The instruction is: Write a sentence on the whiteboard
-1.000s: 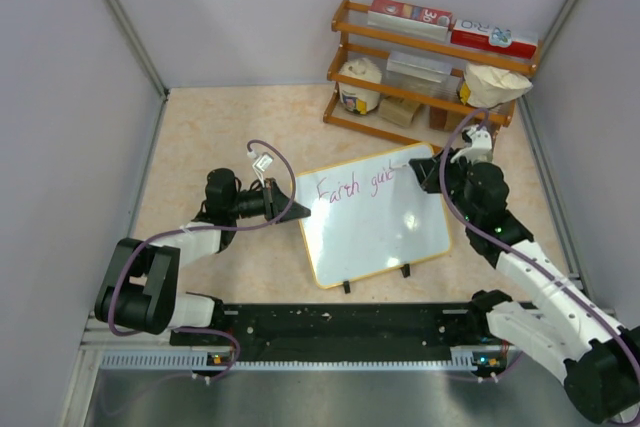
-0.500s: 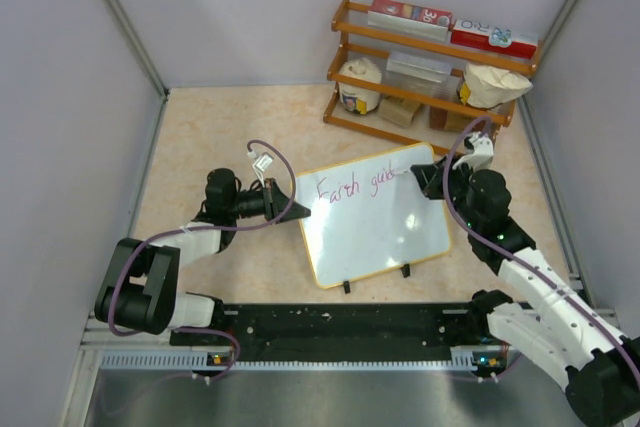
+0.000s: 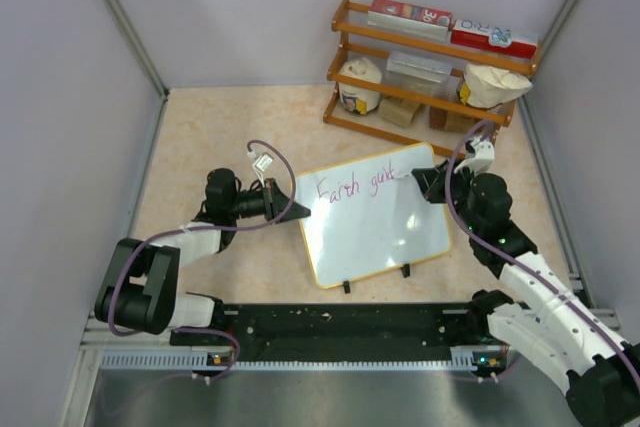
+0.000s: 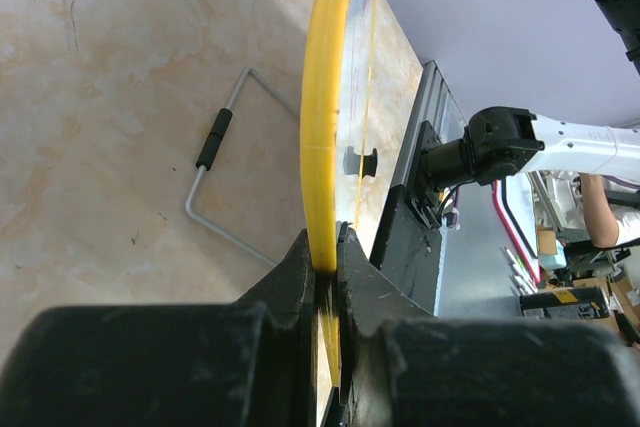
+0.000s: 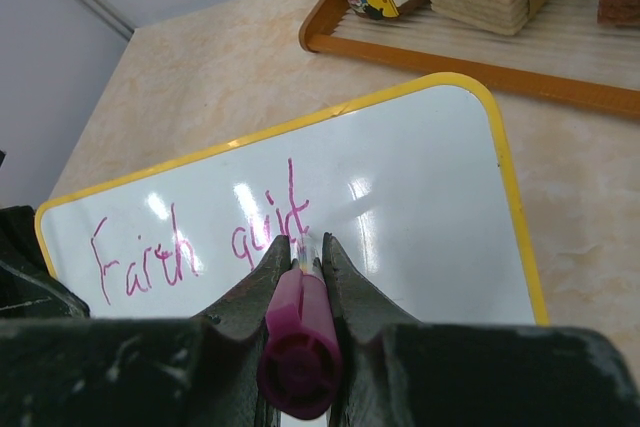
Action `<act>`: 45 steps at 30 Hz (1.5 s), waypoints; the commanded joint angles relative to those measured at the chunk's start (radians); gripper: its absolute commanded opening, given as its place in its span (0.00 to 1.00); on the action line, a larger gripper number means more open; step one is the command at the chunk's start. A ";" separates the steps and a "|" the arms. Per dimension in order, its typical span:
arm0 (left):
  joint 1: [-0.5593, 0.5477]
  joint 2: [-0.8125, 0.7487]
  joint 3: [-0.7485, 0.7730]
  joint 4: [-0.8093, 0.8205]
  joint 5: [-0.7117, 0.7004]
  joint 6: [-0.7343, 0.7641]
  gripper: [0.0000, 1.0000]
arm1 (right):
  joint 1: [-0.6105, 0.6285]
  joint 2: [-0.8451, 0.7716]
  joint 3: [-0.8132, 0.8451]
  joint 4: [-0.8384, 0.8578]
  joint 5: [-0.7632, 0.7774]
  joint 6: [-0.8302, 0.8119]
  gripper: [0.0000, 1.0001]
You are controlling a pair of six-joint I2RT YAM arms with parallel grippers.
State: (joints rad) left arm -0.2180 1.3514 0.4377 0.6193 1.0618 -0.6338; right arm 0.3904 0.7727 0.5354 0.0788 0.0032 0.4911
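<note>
The whiteboard (image 3: pixel 380 232) sits in the middle of the desk (image 3: pixel 210 127). At its 9 o'clock edge, the left fingers (image 4: pixel 298 272) are clamped on the yellow frame. At 2 o'clock, the right fingers (image 5: pixel 262 277) pinch a pink marker (image 5: pixel 298 347), its tip at the end of the sentence (image 3: pixel 355 185). A wooden rack (image 3: pixel 345 42) stands at 12 o'clock.

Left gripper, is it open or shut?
Shut. The left gripper pinches the whiteboard by its yellow frame.

One whiteboard (image 3: pixel 375 222) on two black clip feet (image 3: pixel 346 287), two pink words (image 3: pixel 340 187), one marker (image 5: pixel 298 347), one wooden rack (image 3: pixel 375 130) bearing two red boxes (image 3: pixel 410 15) and, seemingly, two pale bags (image 3: pixel 358 82); two grippers: left gripper (image 4: pixel 325 247), right gripper (image 5: pixel 300 247).
</note>
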 commanded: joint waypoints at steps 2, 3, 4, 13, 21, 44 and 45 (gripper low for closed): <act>-0.018 0.014 0.013 0.010 -0.006 0.091 0.00 | -0.013 -0.010 0.011 -0.022 0.034 -0.014 0.00; -0.017 0.012 0.013 0.010 -0.006 0.091 0.00 | -0.013 -0.010 0.018 -0.020 0.037 -0.014 0.00; -0.018 0.012 0.012 0.010 -0.006 0.091 0.00 | -0.013 -0.009 0.024 -0.022 0.040 -0.017 0.00; -0.017 0.012 0.015 0.008 -0.006 0.092 0.00 | -0.013 -0.007 0.086 -0.019 0.032 -0.016 0.00; -0.017 0.017 0.015 0.005 -0.008 0.094 0.00 | -0.013 -0.026 0.109 -0.017 0.041 -0.017 0.00; -0.017 0.014 0.015 0.003 -0.008 0.095 0.00 | -0.025 0.033 0.077 -0.007 0.046 -0.032 0.00; -0.017 0.012 0.015 0.003 -0.008 0.095 0.00 | -0.025 0.033 0.077 -0.008 0.050 -0.034 0.00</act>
State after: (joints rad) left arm -0.2180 1.3514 0.4377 0.6205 1.0657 -0.6258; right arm 0.3859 0.8070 0.6033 0.0376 0.0334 0.4721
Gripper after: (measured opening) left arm 0.085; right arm 0.110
